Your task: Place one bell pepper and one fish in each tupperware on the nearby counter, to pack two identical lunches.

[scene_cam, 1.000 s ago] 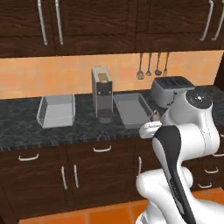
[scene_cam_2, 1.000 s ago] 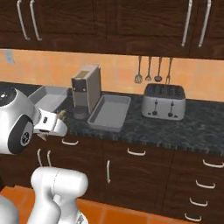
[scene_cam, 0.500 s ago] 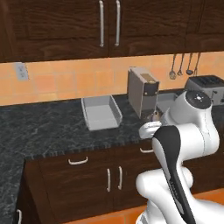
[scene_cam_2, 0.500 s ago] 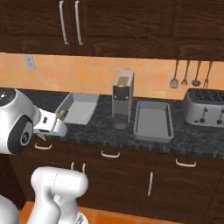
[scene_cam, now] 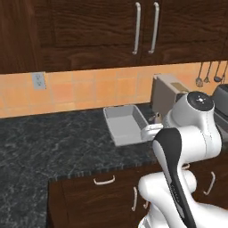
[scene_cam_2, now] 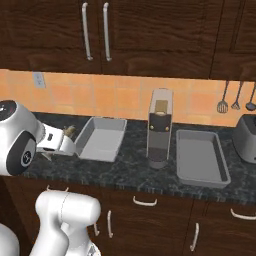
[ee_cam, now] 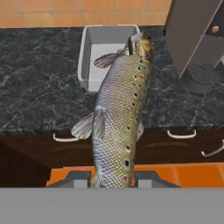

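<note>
Base has driven left along bench [scene_cam_2: 125,172]; left tupperware [ee_cam: 107,52] now ahead of arm. Tool [ee_cam: 114,177] clamped on spotted fish [ee_cam: 119,118], held short of bench edge. Right tupperware [scene_cam_2: 201,157] past coffee machine [scene_cam_2: 160,127]. Likely next: reach forward, drop fish in.

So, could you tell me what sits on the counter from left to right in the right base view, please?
The gripper shut on the fish → left tupperware → coffee machine → right tupperware → toaster at the right edge.
</note>
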